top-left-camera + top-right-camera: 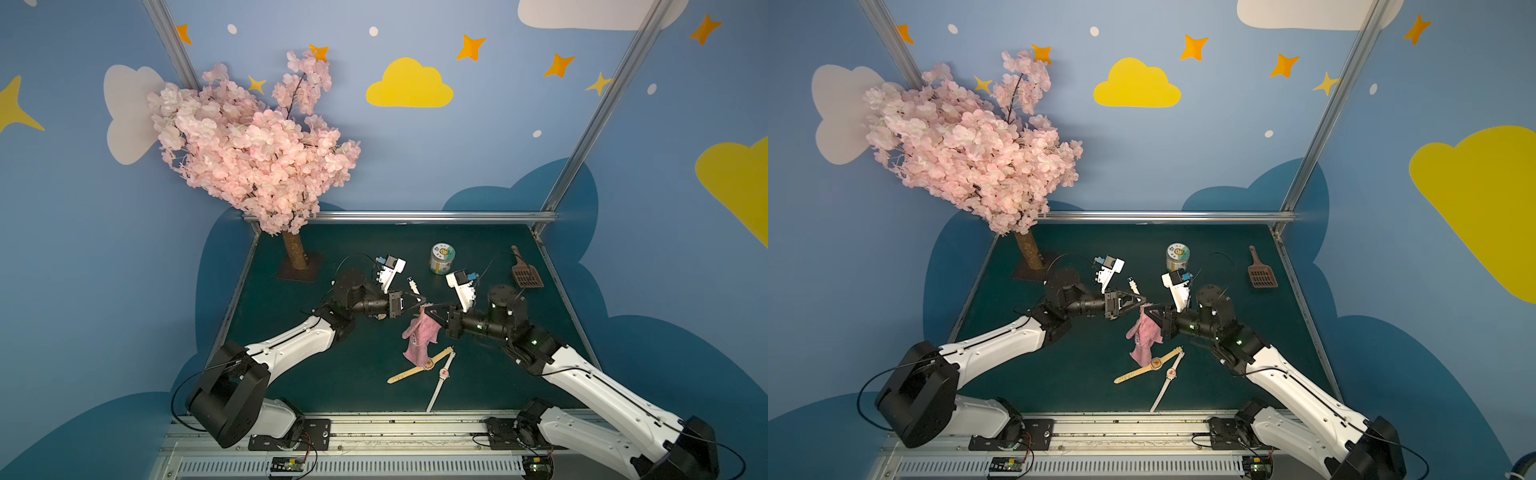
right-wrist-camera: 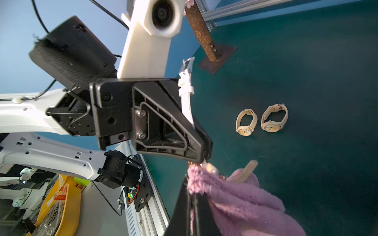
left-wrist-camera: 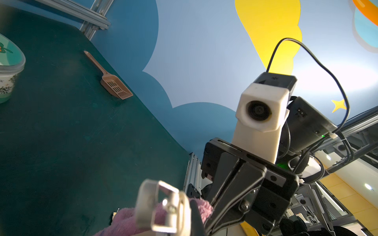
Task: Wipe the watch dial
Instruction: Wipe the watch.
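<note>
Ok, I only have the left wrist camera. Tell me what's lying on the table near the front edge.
Observer: Two flat watches lie close together there, a tan-strapped watch and a pale-strapped watch.
Operator: Report the right fingers.
Observer: The right fingers are shut on the pink cloth, which hangs down from them.
Operator: Confirm the left grip.
Observer: The left fingers are shut on the held watch, whose white strap runs along one finger.
</note>
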### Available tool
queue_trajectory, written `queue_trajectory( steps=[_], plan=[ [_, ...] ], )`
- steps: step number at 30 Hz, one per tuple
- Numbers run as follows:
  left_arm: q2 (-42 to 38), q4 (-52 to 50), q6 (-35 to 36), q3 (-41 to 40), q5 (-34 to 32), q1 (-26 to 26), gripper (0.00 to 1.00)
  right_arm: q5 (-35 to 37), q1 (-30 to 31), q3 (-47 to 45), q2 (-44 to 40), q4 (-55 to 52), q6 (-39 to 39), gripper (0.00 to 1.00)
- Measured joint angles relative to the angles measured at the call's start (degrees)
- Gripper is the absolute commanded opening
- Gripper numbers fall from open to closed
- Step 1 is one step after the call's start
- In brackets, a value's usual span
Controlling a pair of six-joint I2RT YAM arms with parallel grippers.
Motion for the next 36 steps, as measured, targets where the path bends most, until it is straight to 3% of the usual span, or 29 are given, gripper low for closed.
queue_trajectory(
  steps=[13, 22, 36],
  plan=[
    [0.5, 0.3, -0.2, 0.0, -0.7, 0.2, 0.03, 0.9, 0.9, 0.3, 2.1, -0.2, 0.1, 0.00],
    [0.6, 2.0, -0.4, 0.0, -0.5, 0.0, 0.03, 9.9, 1.2, -1.4, -3.2, -2.8, 1.3, 0.00],
    [0.6, 2.9, -0.7, 0.0, 0.2, 0.0, 0.03, 2.6, 0.6, -3.2, -2.7, 3.8, 1.3, 0.00]
  ],
)
